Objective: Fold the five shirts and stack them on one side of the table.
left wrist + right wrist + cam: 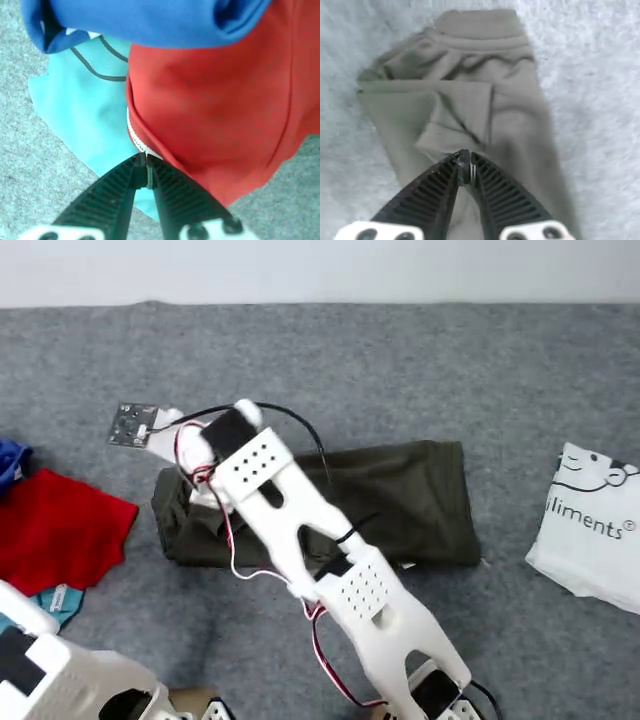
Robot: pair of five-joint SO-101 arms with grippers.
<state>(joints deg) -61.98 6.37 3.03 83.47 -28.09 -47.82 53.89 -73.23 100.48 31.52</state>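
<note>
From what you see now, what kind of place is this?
Probably a robot test bench rather than a home: a grey felt-covered table, a white robot arm with bare wiring, and an olive shirt and a red shirt laid out.

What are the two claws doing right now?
Left gripper: closed, at the edge of the red shirt.
Right gripper: closed, over the green shirt.

The right arm (275, 495) covers part of the olive shirt (420, 500); the white shirt (590, 530) runs off the edge.
</note>
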